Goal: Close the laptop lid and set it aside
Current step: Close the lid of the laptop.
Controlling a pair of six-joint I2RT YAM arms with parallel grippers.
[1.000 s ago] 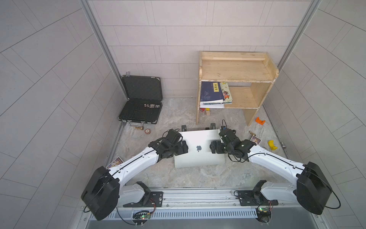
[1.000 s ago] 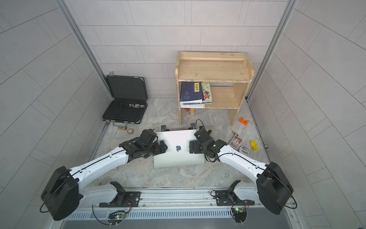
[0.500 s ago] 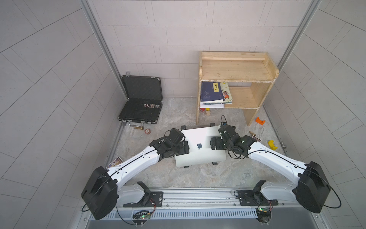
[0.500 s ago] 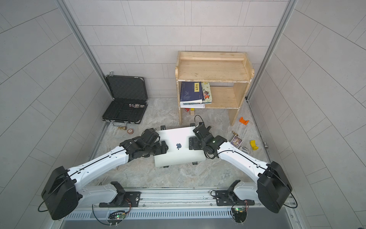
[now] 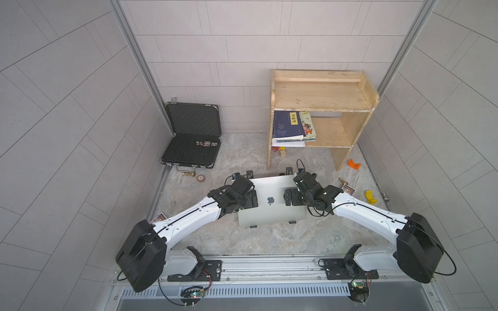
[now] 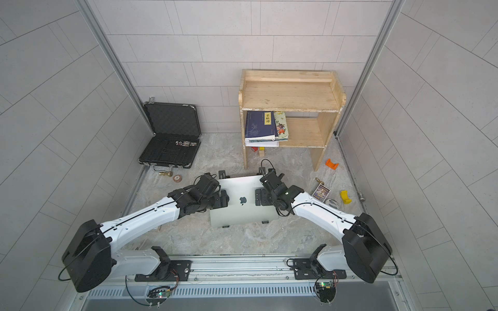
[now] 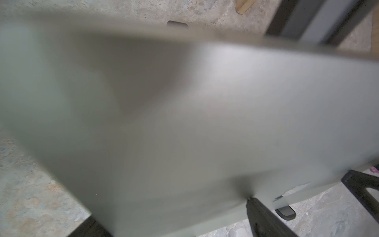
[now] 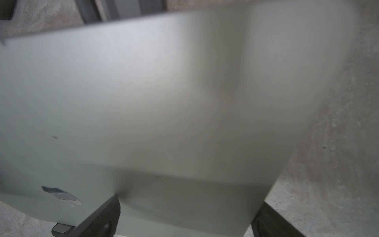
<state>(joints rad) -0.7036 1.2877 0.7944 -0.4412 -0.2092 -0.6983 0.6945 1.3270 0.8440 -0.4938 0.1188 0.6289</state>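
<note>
The laptop sits between the two grippers. The laptop lid is down, with the apple mark facing up. The left gripper is wide open, and one side edge of the lid lies right under its tips. The right gripper is wide open too, with the other side edge under its tips.

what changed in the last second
The laptop lid seems to have sunk slightly: the stand's front tabs now show under its near edge. The right hand edged inward toward the logo. The left hand did too; both remain open on the lid.
</note>
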